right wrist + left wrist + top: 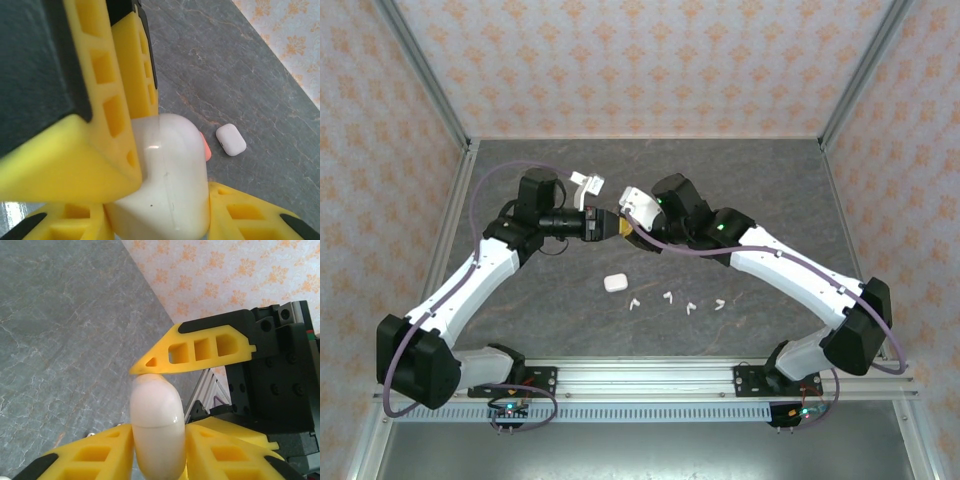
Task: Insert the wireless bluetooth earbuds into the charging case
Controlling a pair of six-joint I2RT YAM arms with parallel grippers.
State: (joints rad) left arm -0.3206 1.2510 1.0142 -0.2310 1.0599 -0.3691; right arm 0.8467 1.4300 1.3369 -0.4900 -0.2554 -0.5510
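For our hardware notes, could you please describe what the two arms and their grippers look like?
The left arm and right arm have white shells with black joints and bases, and a purple cable loops along each. A green light glows on the right arm. The left gripper and right gripper have yellow fingers with cut-out windows and black mounts.
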